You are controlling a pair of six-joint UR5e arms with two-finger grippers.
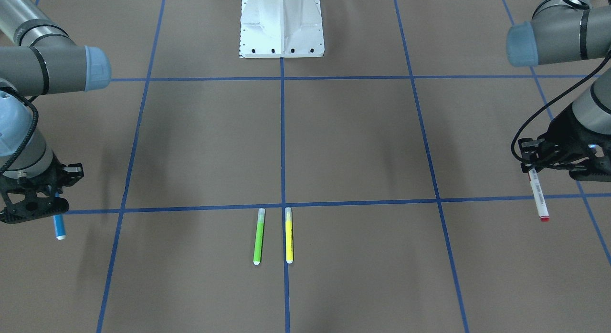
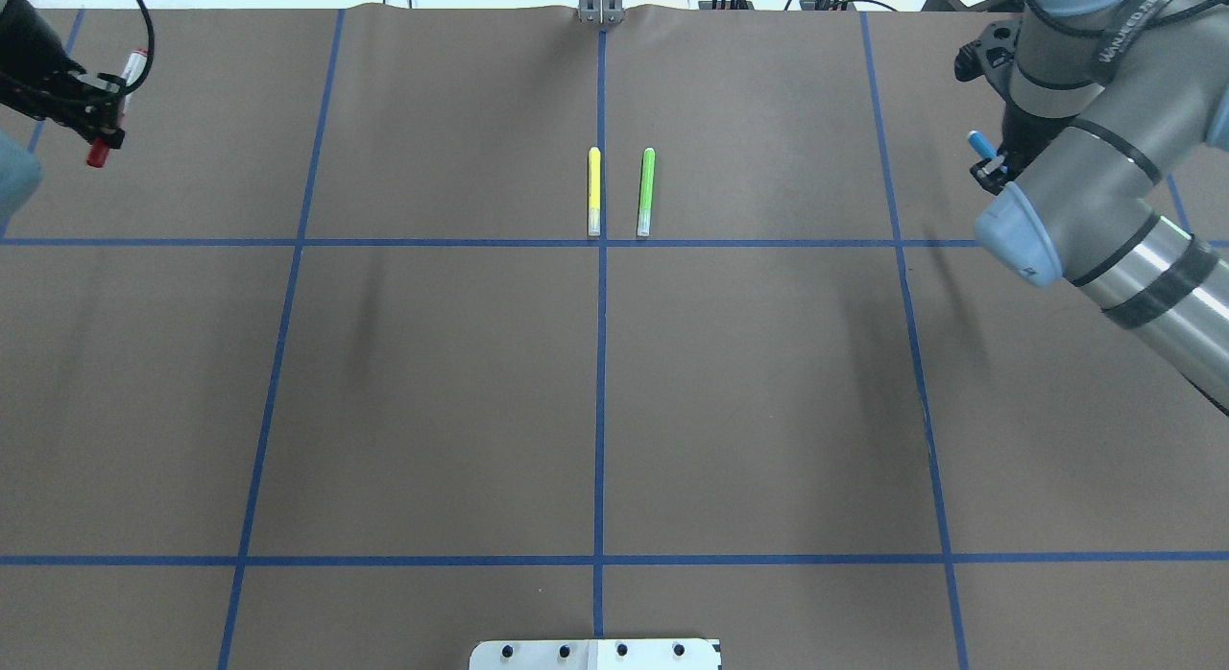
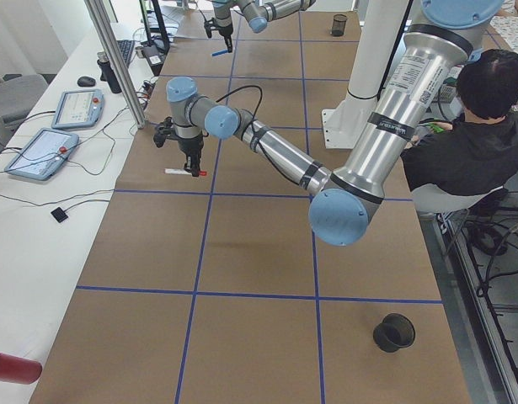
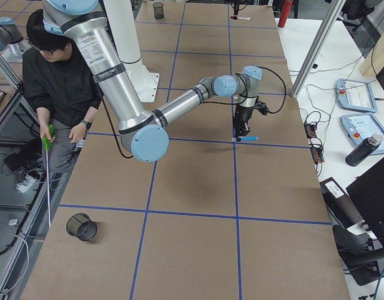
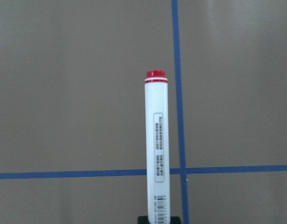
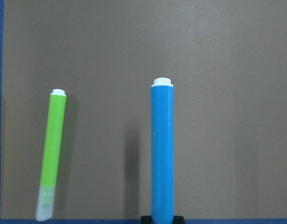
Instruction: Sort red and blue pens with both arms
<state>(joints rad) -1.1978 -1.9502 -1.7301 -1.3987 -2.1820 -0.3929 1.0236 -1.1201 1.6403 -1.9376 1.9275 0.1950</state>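
Observation:
My left gripper [image 1: 532, 170] is shut on the cap end of the red pen [image 1: 538, 195], a white marker with a red tip. The marker slants down over the table's far left side [image 2: 123, 75] and shows in the left wrist view [image 5: 156, 149]. The blue pen [image 1: 59, 226] sticks out below my right gripper [image 1: 56, 199], which is shut on it at the table's far right side [image 2: 979, 144]. In the right wrist view the blue pen [image 6: 162, 154] points away from the camera. Neither pen touches the table.
A green pen [image 1: 258, 236] and a yellow pen [image 1: 289, 235] lie side by side at the table's middle, by a blue tape line. The white robot base [image 1: 281, 23] stands behind. A black mesh cup [image 3: 394, 332] sits near one corner. A person [image 3: 477, 126] sits beside the table.

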